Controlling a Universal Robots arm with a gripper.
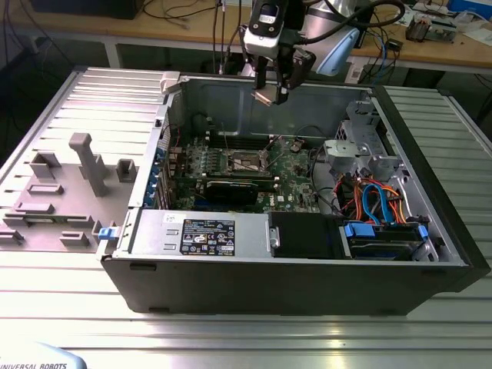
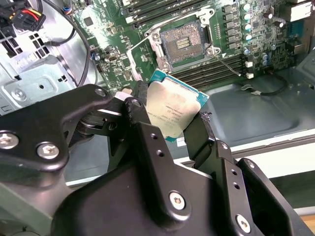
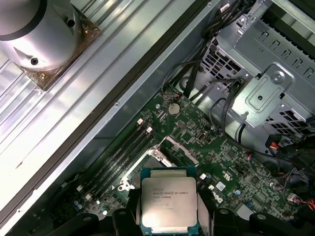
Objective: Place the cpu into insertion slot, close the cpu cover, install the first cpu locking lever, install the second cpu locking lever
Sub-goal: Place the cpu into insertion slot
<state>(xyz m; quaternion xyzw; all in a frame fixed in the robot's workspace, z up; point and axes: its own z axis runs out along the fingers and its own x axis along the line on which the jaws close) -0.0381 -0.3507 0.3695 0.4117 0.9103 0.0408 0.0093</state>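
Note:
My gripper [image 1: 274, 86] hangs above the open computer case [image 1: 292, 284], shut on the cpu [image 1: 265, 96]. The cpu [image 2: 174, 110] is a small square chip with a dull silver top and a green edge, pinched by its sides between the black fingers [image 2: 140, 120]; it also shows in the first wrist view [image 3: 167, 201]. Below it, on the green board, the insertion slot [image 2: 183, 42] lies open and dark inside its silver rim [image 1: 244, 160]. The cpu cover [image 2: 141, 48] stands swung up at one side of the slot. A thin wire lever [image 2: 226, 61] sticks out past the slot.
Long black memory slots [image 2: 216, 69] run beside the socket. A black graphics card [image 1: 234, 188] lies in front of it, then the power supply [image 1: 200, 231]. A drive cage with blue and orange cables [image 1: 380, 204] is at the exterior view's right. A grey fixture plate [image 1: 69, 177] lies left of the case.

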